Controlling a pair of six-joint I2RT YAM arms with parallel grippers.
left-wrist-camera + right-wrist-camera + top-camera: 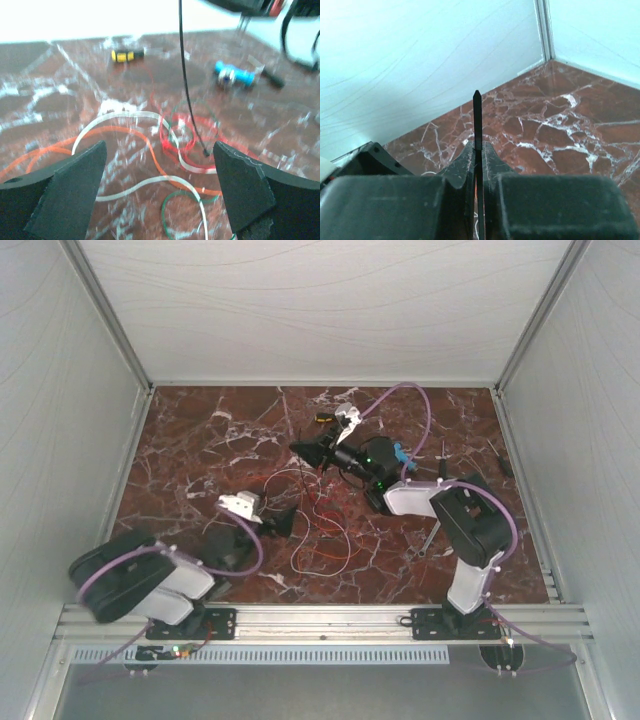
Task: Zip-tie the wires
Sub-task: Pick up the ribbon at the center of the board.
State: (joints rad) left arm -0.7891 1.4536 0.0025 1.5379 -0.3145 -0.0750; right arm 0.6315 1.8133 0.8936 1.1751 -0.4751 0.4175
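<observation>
The wires [322, 528] lie in loose white, orange, red and green loops on the marble table; they show close up in the left wrist view [150, 150]. My left gripper [285, 521] hovers low over them, open and empty [160, 192], with its fingers [75, 190] on either side of the loops. My right gripper [301, 449] is above and behind the wires, shut on the black zip tie [477, 120], whose tip sticks up past the fingertips. In the left wrist view the zip tie [186, 75] hangs down with its lower end on the red loops.
A small black-and-yellow tool [325, 419] lies behind the right gripper, also seen in the left wrist view [127, 54]. A blue object [400, 453] sits by the right arm. Thin dark tools [500, 462] lie at the right. White walls enclose the table on three sides.
</observation>
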